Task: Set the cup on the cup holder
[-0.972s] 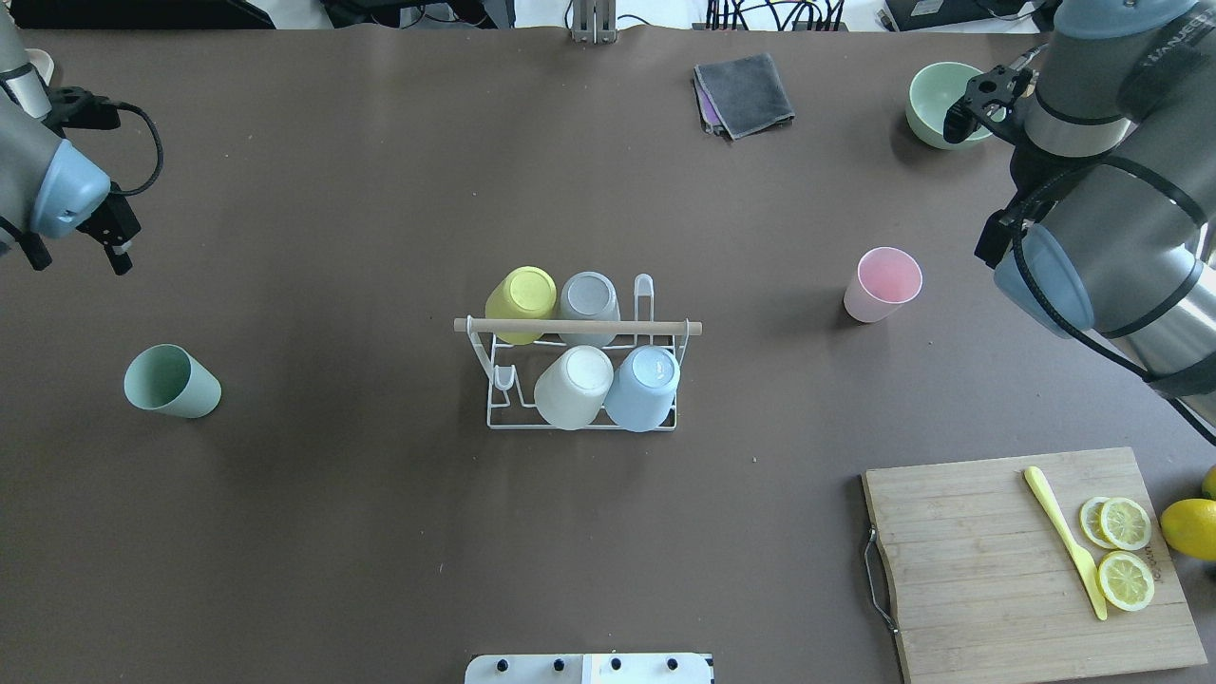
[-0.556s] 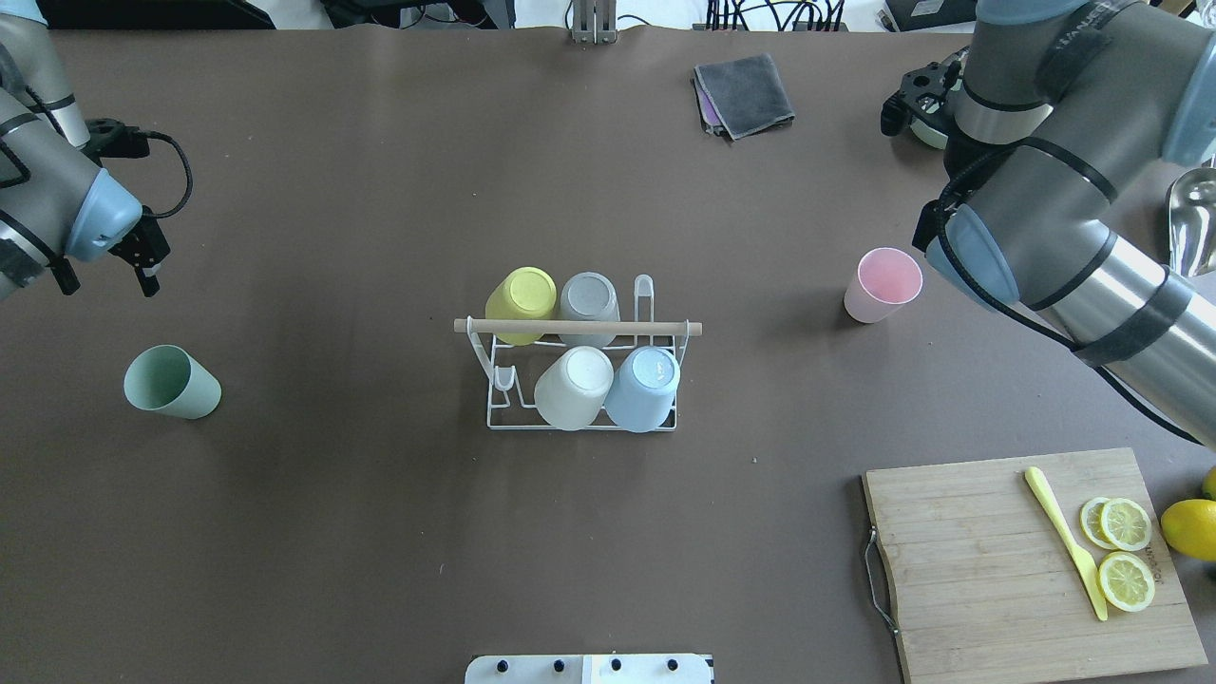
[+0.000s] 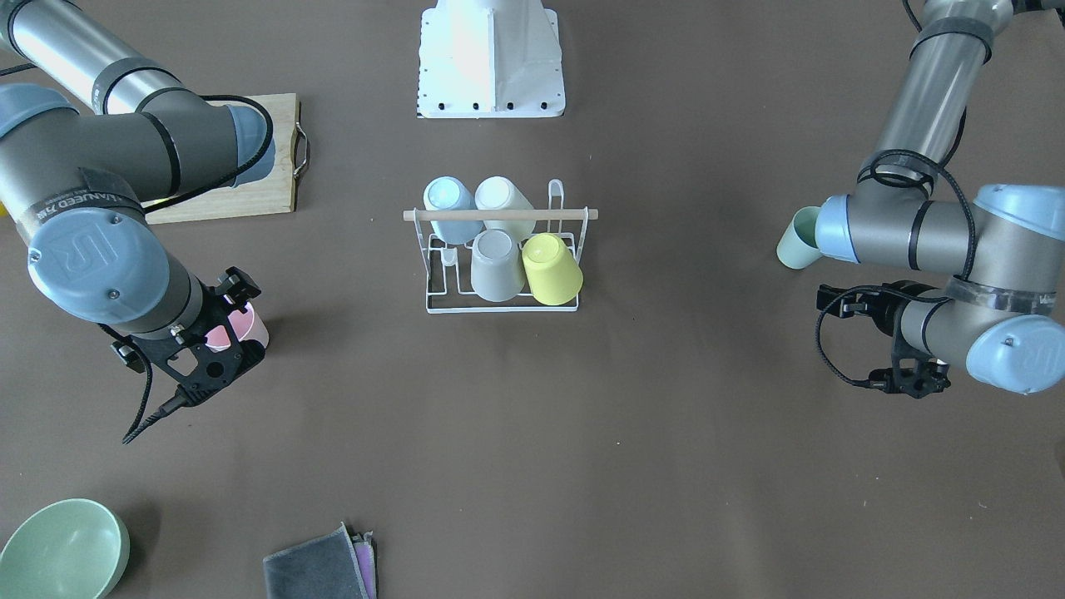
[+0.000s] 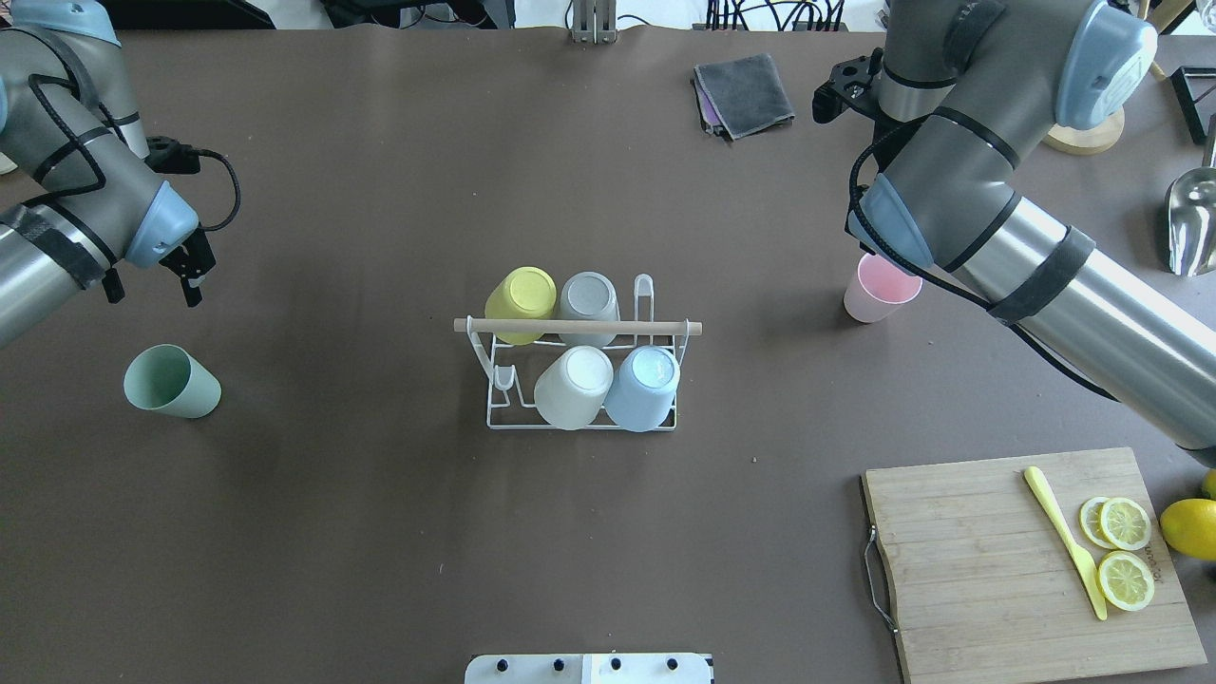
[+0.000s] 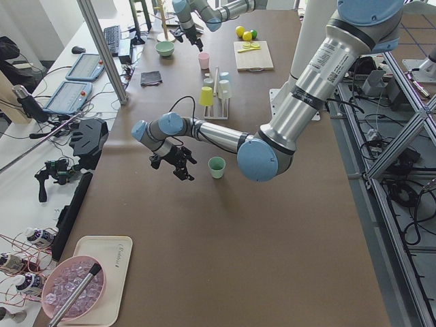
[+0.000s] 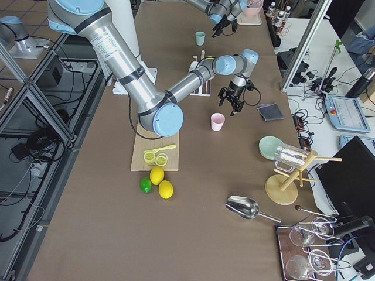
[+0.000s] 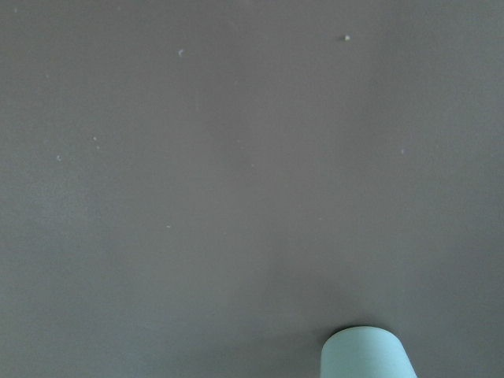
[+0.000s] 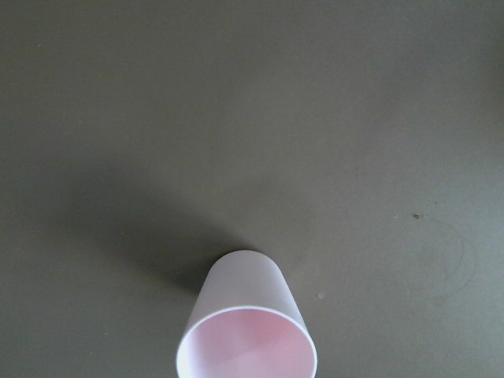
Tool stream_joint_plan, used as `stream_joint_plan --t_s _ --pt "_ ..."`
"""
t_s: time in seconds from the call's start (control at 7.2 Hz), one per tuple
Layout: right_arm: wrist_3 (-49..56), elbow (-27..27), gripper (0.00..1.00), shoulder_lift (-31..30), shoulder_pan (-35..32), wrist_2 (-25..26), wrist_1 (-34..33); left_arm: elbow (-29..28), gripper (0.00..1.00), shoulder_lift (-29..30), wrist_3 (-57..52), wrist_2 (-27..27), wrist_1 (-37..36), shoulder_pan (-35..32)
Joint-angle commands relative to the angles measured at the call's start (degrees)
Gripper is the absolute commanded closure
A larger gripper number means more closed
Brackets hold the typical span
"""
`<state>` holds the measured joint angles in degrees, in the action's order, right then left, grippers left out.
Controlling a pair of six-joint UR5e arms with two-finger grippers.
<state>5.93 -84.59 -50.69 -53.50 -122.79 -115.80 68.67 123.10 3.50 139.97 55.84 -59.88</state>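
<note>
The white wire cup holder [image 4: 494,380] with a wooden bar stands mid-table and carries several upturned cups: yellow, grey, white and blue. A pink cup [image 4: 883,285] stands upright to its right and shows low in the right wrist view [image 8: 248,323]. A green cup [image 4: 171,382] stands upright at the left; its edge shows in the left wrist view [image 7: 366,356]. My left gripper [image 4: 157,285] hangs open and empty above the table, just beyond the green cup. My right gripper [image 3: 208,358] hangs open and empty above the table, just beyond the pink cup.
A cutting board [image 4: 988,560] with lemon slices and a yellow knife lies front right, with a lemon [image 4: 1189,528] beside it. A folded grey cloth [image 4: 746,93] and a green bowl [image 3: 62,549] lie at the far side. A metal scoop [image 4: 1187,223] lies at the right edge.
Both arms have swung inward. The left gripper moved right, closer to the green cup. The right arm moved left, over the pink cup, and now hides the green bowl in the overhead view.
</note>
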Motion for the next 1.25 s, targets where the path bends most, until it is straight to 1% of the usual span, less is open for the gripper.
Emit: stream_joint_plan --t_s 0.0,0.14,0.28,0.42,0.56,0.69,0.83,1.11 --pt "0.83 8.07 0.0 5.12 1.29 -0.34 0.14 -1.43 0.02 0.03 0.11 1.8 -0.12 1.16" --pt "1.1 11.43 0.0 7.07 1.73 -0.43 0.14 -1.52 0.02 0.12 0.11 1.88 -0.21 1.6" --pt "2.41 13.64 0.0 8.14 2.78 0.18 0.14 -1.96 0.02 0.12 0.11 1.97 -0.21 1.95" --pt "4.77 17.57 0.0 10.5 3.57 1.4 0.22 -2.48 0.02 0.12 0.11 2.93 -0.3 2.31" --pt "7.66 19.01 0.0 11.65 4.01 2.37 0.22 -2.49 0.02 -0.05 0.11 3.38 -0.65 3.09" --pt "9.0 19.02 0.0 11.66 5.06 3.77 0.4 -3.19 0.02 0.03 0.11 3.47 -0.74 3.27" --pt "9.97 19.02 0.0 11.49 5.77 4.14 0.4 -3.28 0.02 -0.06 0.11 3.47 -1.0 3.36" --pt "13.48 19.02 0.0 11.22 8.05 8.6 0.23 -3.63 0.02 -0.23 -0.07 3.47 -1.53 4.15"
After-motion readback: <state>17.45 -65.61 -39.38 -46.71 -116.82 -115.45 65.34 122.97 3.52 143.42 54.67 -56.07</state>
